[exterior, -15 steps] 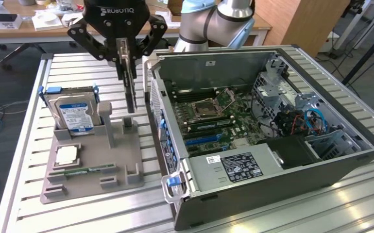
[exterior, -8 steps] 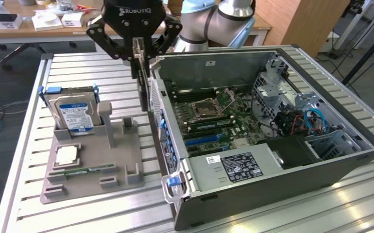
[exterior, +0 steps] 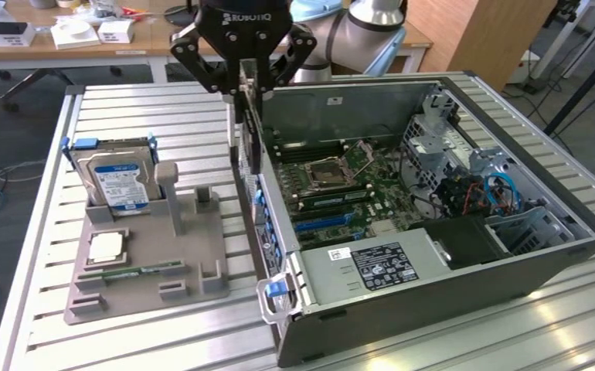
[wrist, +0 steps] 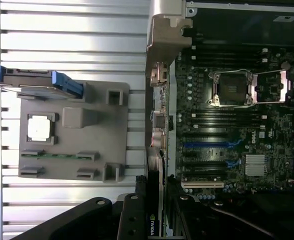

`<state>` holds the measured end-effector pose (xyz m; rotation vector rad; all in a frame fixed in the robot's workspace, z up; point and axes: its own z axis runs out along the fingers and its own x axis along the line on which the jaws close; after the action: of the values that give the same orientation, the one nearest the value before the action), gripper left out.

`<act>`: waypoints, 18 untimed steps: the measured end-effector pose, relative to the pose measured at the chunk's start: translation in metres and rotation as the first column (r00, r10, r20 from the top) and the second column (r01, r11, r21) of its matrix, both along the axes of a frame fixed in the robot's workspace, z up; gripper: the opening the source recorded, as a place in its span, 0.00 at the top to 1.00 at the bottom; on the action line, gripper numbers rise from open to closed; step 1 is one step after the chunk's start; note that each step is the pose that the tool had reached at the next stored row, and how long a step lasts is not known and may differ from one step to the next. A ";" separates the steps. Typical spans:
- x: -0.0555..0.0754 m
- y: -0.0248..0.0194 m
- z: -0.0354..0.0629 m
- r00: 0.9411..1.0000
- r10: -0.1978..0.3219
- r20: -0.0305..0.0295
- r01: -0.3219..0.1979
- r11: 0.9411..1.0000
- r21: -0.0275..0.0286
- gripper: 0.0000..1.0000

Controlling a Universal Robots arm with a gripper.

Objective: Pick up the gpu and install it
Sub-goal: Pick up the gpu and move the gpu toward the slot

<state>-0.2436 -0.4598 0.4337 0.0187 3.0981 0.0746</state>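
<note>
Exterior view: noted hard drive (exterior: 120,182), CPU (exterior: 107,246), memory stick (exterior: 133,273) seated in gray holder (exterior: 199,247) beside open computer case (exterior: 463,309). Found gripper (exterior: 244,89) pointed straight down, clamped on gpu (exterior: 242,124), card held upright over case wall nearest holder.

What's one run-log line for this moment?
gripper shut on gpu | gpu upright at computer case edge | hard drive in gray holder

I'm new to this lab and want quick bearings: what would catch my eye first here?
The black gripper, top centre of the exterior view, grips the gpu upright at the edge of the open computer case. On that view's left, a blue-labelled hard drive stands in a grey tray.
</note>
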 end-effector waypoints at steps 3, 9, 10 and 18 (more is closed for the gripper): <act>0.010 0.0000 -0.0001 1.000 0.000 0.000 0.000 1.000 0.000 0.74; 0.029 0.0000 0.0000 1.000 -0.002 0.000 0.002 1.000 0.000 0.74; 0.033 0.0000 0.0000 1.000 -0.002 0.000 0.002 1.000 0.000 0.74; 0.056 0.0000 -0.0002 1.000 -0.008 0.000 0.008 1.000 0.000 0.74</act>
<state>-0.1881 -0.4598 0.4335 0.0307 3.0978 0.0745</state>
